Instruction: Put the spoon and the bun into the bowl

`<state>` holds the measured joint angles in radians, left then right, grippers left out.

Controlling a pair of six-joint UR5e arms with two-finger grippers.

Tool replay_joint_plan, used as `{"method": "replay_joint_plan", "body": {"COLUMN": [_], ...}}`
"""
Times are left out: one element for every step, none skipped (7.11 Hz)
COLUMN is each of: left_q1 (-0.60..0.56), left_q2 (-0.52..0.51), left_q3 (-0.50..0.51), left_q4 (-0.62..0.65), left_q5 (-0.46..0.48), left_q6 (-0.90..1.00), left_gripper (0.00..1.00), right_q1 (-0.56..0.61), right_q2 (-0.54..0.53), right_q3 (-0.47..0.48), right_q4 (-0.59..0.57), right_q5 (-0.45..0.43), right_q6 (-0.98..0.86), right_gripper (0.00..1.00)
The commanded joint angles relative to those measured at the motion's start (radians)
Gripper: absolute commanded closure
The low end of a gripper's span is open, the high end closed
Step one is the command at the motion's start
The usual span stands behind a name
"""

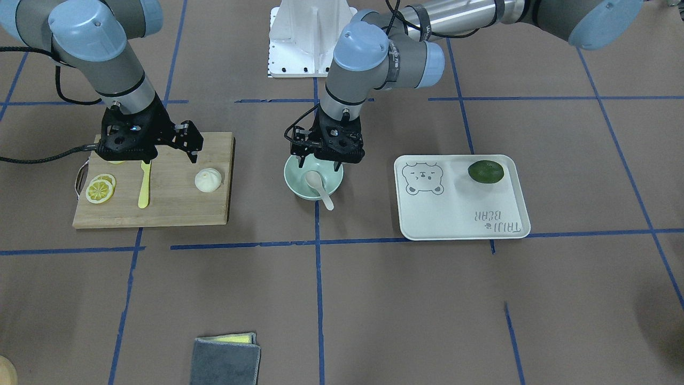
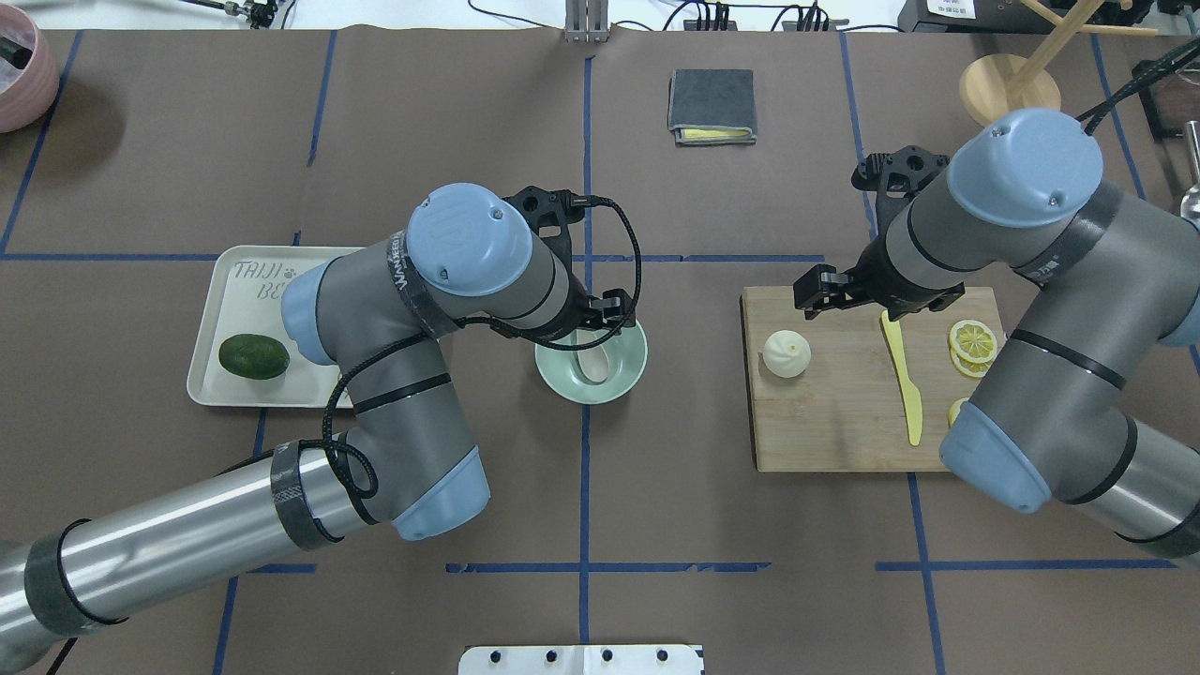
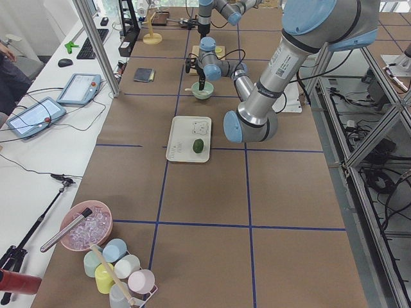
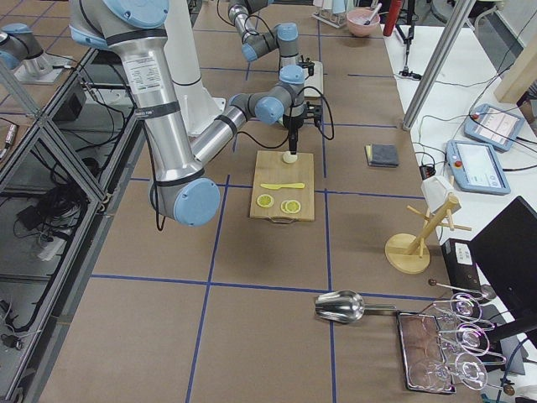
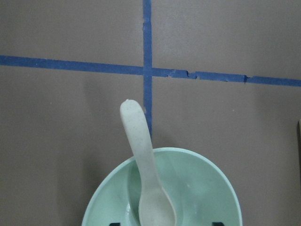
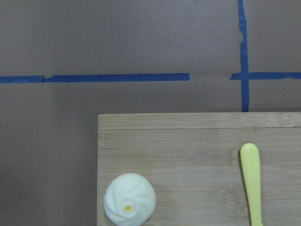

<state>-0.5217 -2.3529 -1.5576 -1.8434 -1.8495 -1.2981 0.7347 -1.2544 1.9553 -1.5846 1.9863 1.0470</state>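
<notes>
Small round white pleated steamed bun (image 1: 208,179) lies toward bench centre from right gripper (image 1: 130,154), the nearer arm; that gripper's jaws are wide open, empty. Left gripper (image 1: 319,163) hangs spread and empty over round pale mint-green bowl (image 1: 293,187), which holds the off-white plastic spoon (image 1: 315,183).

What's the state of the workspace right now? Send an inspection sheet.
Surface: brown table cover, blue tape grid; no spills seen.
Job's things: spoon in the bowl, handle over the rim; bun on the cutting board.
Clutter: lemon slices, yellow knife on the board; green fruit on the tray; folded cloth apart.
Grippers: left gripper open above the bowl, empty; right gripper above the board near the bun, jaws wide open.
Cables: left wrist cable loops beside the wrist; right wrist cable trails past the board.
Surroundings: cups, pink bowl at one end; wooden rack, metal scoop at the other.
</notes>
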Motion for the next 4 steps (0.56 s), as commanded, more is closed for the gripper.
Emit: {"method": "replay_joint_plan", "body": {"left_q1": [-0.059, -0.102, -0.147, -0.176], "left_q2": [0.0, 0.001, 0.003, 0.053], "left_q3": [-0.06, -0.111, -0.143, -0.191], "left_q4": [0.108, 0.192, 0.257, 0.271], "left_q5": [-0.004, -0.004, -0.013, -0.034], "left_q6": [0.102, 0.164, 0.233, 0.276], "left_gripper": [0.0, 0.0, 0.0, 0.0], "right_q1": [-0.061, -0.084, -0.101, -0.11], "right_q2": [0.013, 0.03, 0.038, 0.041], "right_q3": [-0.016, -0.036, -0.068, -0.097], "right_q4": [0.0, 0.002, 0.002, 0.003], "right_q5": [-0.027, -0.064, -0.066, -0.066], "right_q6": [0.039, 0.042, 0.045, 0.045], "right_gripper": [0.0, 0.0, 0.0, 0.0]}}
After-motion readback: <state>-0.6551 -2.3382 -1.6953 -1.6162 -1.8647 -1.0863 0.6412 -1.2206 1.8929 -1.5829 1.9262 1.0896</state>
